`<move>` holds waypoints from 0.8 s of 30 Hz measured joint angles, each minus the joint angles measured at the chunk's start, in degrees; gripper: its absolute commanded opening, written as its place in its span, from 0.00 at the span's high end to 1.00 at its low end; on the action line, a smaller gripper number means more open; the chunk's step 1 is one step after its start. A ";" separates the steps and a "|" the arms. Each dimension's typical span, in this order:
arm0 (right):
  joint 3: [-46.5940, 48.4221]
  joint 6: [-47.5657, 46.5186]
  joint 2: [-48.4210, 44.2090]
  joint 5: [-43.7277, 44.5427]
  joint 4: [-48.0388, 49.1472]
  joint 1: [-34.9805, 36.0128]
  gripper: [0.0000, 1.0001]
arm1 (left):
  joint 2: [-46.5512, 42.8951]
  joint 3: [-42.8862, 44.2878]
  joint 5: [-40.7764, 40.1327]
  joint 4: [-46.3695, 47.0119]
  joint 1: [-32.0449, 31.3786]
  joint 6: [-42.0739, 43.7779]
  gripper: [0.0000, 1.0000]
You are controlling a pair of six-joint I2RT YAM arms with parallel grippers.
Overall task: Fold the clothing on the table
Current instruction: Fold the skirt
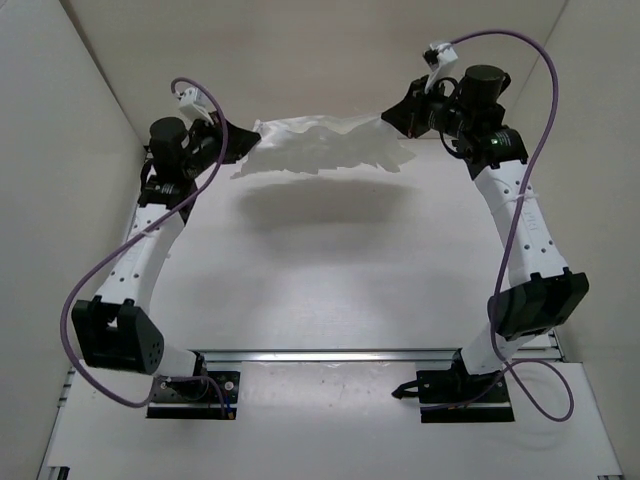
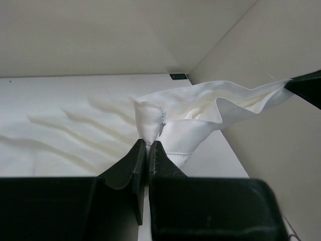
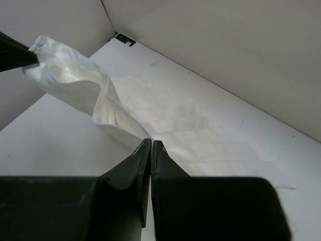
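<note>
The clothing (image 1: 320,145), a thin white garment, hangs stretched between both grippers above the far end of the table (image 1: 330,270) and casts a shadow on it. My left gripper (image 1: 250,135) is shut on its left end; in the left wrist view the jaws (image 2: 148,143) pinch a bunched fold of the clothing (image 2: 190,115). My right gripper (image 1: 385,118) is shut on the right end; in the right wrist view the jaws (image 3: 151,142) clamp an edge of the clothing (image 3: 75,83), which runs off to the other gripper's tip (image 3: 15,52).
White walls (image 1: 90,110) close in the table on the left, right and back, close to both wrists. A silver rail (image 1: 350,355) crosses the near side, with both arm bases (image 1: 195,390) bolted in front of it. Purple cables loop beside each arm.
</note>
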 measured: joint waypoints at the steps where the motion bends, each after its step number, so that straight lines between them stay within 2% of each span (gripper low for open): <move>1: -2.73 -0.20 -1.46 0.02 1.18 0.00 1.00 | -1.99 -2.73 -0.04 1.51 -0.37 0.11 1.00; 4: -17.59 -0.52 -7.21 0.24 6.56 0.52 1.00 | -7.78 -13.18 -0.70 5.05 -1.95 0.61 1.00; 8: -42.88 1.38 -12.94 1.92 13.07 2.64 1.00 | -14.10 -33.40 -2.91 8.96 -4.33 0.44 1.00; 10: -55.65 3.02 -16.06 3.93 14.47 5.46 1.00 | -16.61 -43.25 -3.96 8.74 -5.05 -0.33 1.00; 13: -68.72 5.40 -22.99 7.96 11.93 12.37 1.00 | -21.42 -54.49 -6.03 5.03 -6.84 -1.36 1.00; 16: -74.53 8.11 -33.46 10.49 8.76 19.06 1.00 | -29.44 -59.06 -7.45 0.44 -9.73 -2.10 1.00; 18: -76.06 10.03 -41.03 11.63 7.56 20.52 1.00 | -35.98 -59.67 -7.58 -2.05 -10.49 -2.36 1.00; 21: -77.26 12.37 -50.75 13.18 5.97 20.22 1.00 | -44.94 -59.78 -8.44 -5.05 -10.32 -3.17 1.00; 24: -78.36 13.81 -57.99 12.94 2.91 16.96 1.00 | -53.09 -60.13 -9.38 -8.35 -10.14 -4.02 1.00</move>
